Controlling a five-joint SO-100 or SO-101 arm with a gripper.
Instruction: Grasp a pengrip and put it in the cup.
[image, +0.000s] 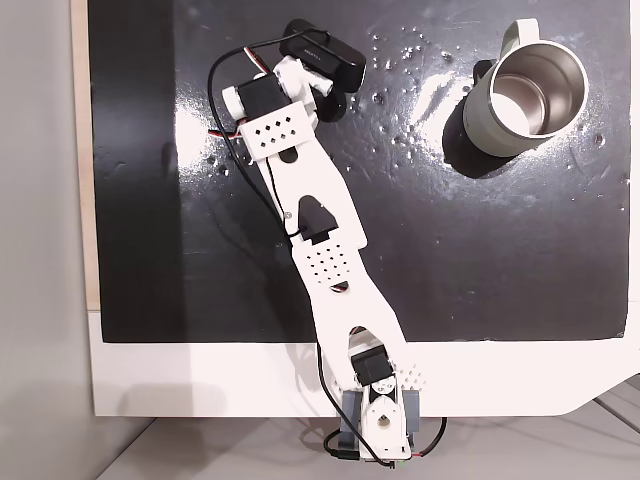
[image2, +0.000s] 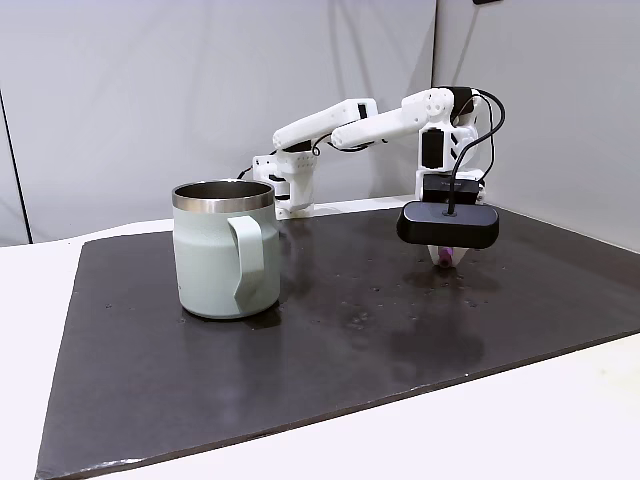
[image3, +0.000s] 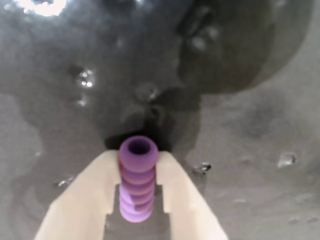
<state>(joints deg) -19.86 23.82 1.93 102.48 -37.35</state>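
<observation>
- The gripper clamps the pengrip between its pale fingers, low over the dark mat, seemingly ready to lift.
- The pengrip is a ribbed purple tube of soft-looking rubber, hollow at the end.
- The cup, pale green with a shiny steel rim, stands well apart.

White plastic arm with black servos, perforated panels and black cables.
</observation>
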